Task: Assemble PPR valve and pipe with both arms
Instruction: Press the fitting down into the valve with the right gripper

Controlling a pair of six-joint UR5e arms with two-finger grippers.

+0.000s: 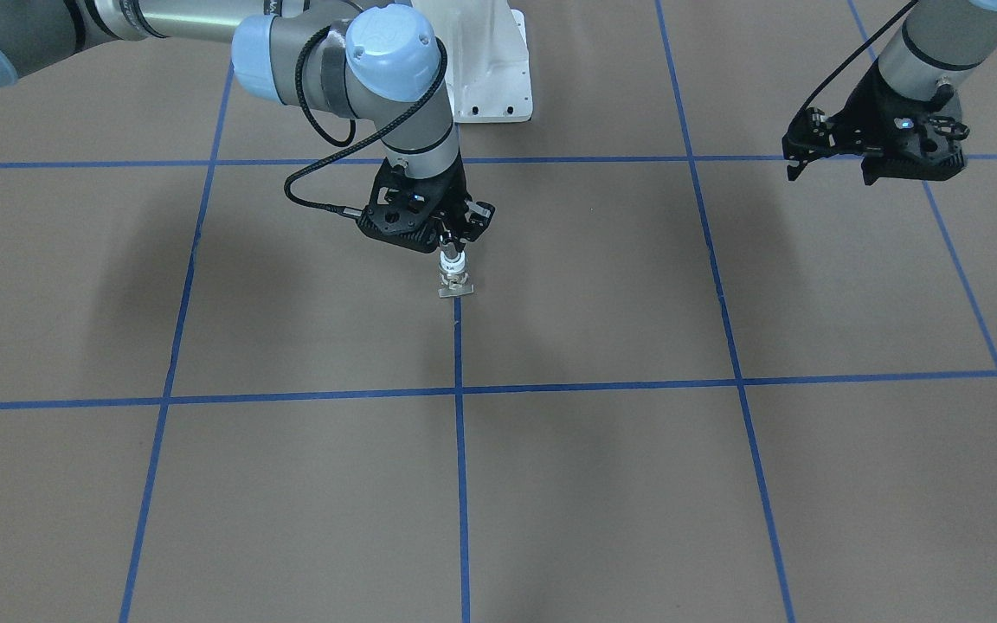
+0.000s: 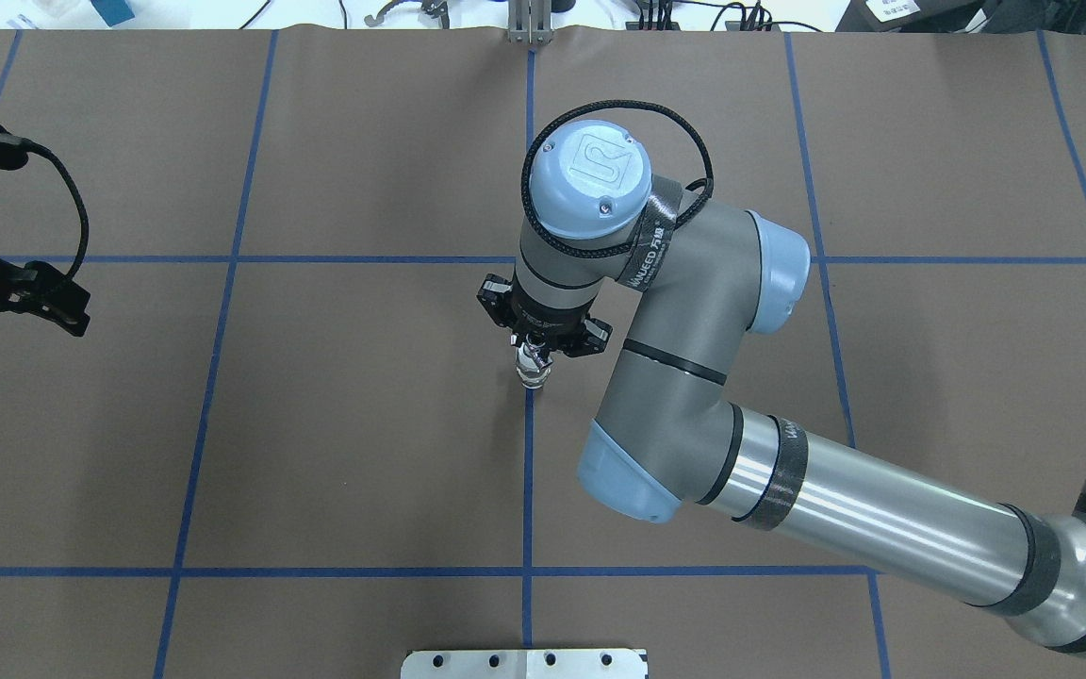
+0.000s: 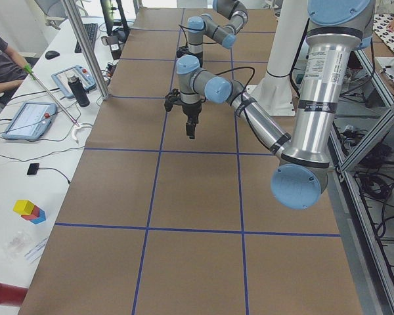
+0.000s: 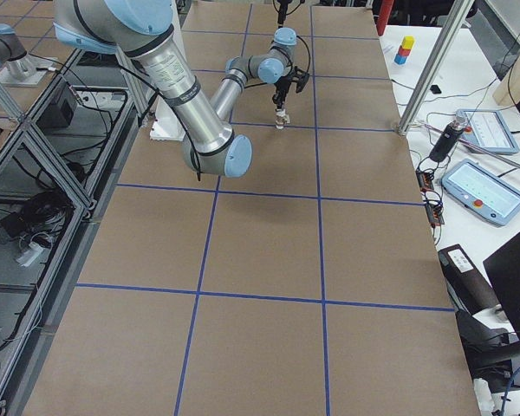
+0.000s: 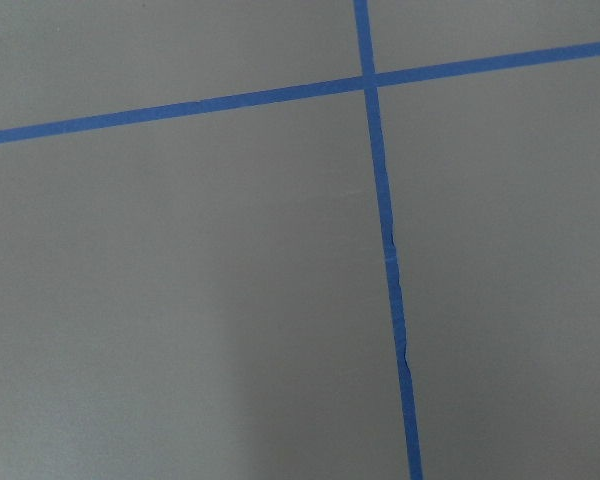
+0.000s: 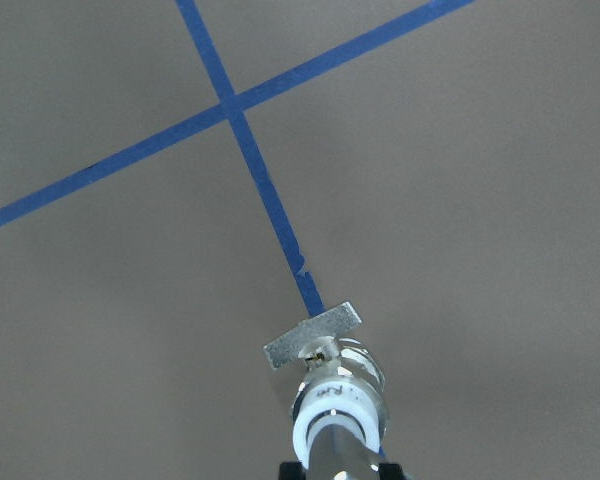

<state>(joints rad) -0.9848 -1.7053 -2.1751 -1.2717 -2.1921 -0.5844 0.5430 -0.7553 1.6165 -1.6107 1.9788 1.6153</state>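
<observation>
Over the surface's [image 1: 602,484] centre tape line [image 1: 461,450], I see the right end effector [image 1: 455,244] clamped on the PPR valve [image 1: 454,275], tab down; the left end effector [image 1: 832,171] hangs spread wide, empty.

We see the PPR valve [image 1: 454,275] just above the middle of the front view, hanging upright, clamped in the right gripper [image 1: 457,244] of the right arm [image 1: 395,78]. Its white ring collar is on top, the silvery-tan middle below it, and the flat tab lowest. We cannot tell whether there is a pipe distinct from it. The left arm [image 1: 927,43] stands well apart at the upper right, and the left gripper [image 1: 832,176] is spread and holds nothing.
</observation>
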